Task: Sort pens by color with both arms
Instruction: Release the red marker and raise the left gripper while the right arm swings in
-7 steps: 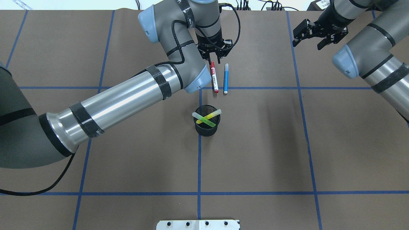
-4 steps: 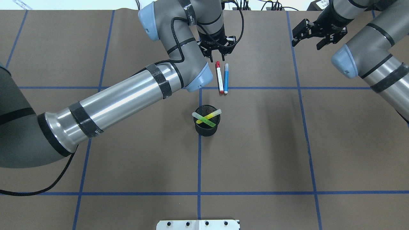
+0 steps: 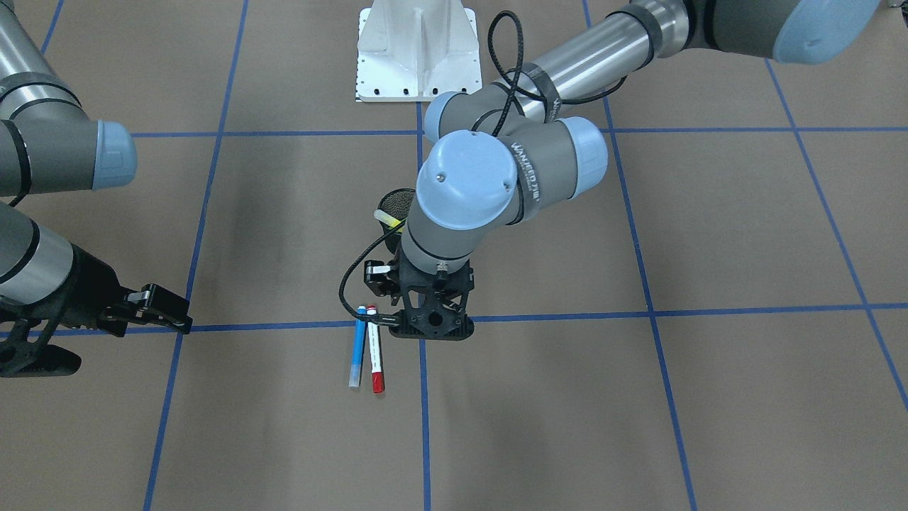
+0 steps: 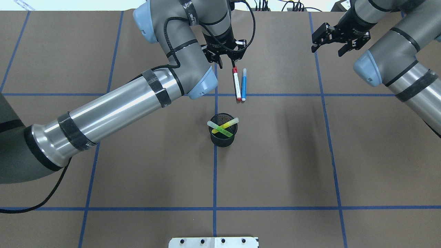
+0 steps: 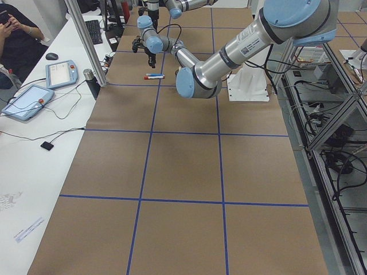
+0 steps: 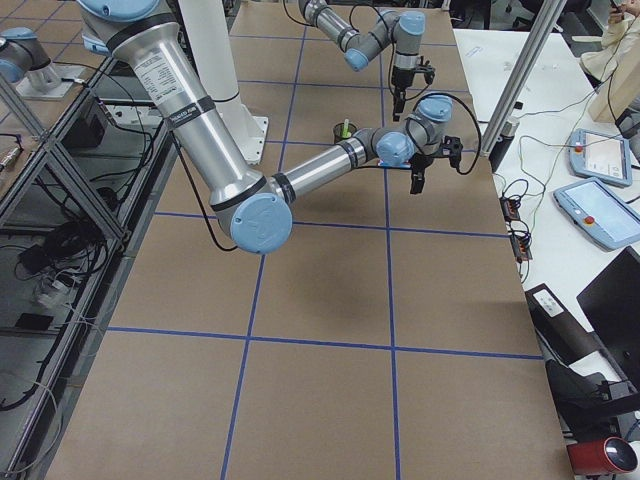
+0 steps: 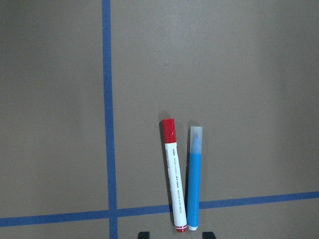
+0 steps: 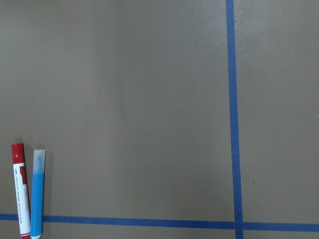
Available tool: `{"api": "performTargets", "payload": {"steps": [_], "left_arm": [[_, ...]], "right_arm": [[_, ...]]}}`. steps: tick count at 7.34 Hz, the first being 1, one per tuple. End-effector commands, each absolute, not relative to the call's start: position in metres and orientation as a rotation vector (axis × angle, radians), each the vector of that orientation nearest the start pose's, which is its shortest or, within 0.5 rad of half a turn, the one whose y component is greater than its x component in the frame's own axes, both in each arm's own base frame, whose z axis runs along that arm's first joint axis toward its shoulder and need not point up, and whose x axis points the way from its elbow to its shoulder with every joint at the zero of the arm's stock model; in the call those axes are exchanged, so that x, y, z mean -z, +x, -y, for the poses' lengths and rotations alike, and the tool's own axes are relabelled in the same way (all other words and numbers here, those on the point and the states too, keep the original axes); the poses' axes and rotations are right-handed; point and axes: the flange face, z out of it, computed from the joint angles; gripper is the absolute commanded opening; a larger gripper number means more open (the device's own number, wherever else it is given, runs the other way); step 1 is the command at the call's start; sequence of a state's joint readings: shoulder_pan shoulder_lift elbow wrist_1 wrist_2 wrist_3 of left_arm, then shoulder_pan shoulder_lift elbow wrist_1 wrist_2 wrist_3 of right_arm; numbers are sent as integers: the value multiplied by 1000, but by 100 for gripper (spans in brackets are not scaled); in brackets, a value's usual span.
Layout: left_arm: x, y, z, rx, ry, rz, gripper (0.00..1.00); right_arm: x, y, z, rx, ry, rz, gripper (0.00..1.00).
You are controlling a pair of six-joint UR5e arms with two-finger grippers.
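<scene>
Overhead exterior shows brown paper gridded with blue tape; left gripper and right gripper both hang spread and empty.

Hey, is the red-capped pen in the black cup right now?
No, the red-capped pen lies flat on the table beside the blue pen, outside the black cup.

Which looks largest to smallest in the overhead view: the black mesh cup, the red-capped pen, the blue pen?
1. black mesh cup: widest by far, though its rim stands nearer the camera.
2. red-capped pen and blue pen, lying side by side: alike in length, so unranked.
</scene>
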State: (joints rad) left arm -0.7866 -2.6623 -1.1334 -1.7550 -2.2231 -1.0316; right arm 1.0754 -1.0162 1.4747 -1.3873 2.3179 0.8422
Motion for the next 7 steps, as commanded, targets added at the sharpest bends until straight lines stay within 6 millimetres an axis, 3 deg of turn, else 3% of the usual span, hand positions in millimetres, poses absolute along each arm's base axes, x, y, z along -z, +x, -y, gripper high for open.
{"api": "performTargets", "payload": {"steps": [1,2,5,7], "left_arm": [[-137,484,608,-100,15,-996,46],[-155,469,603,-118,8,-1003,46],[-212,418,597,-158,18,-1003,47],[-231,385,585,-199,34,-975,47]], "right_arm": [[-347,-278,646,-96,28,941,99],[-340,-286,643,-120,13,947,99],[-274,-314,642,-299,-49,995,99],[-231,-325,618,-458,-130,1041,99]]}}
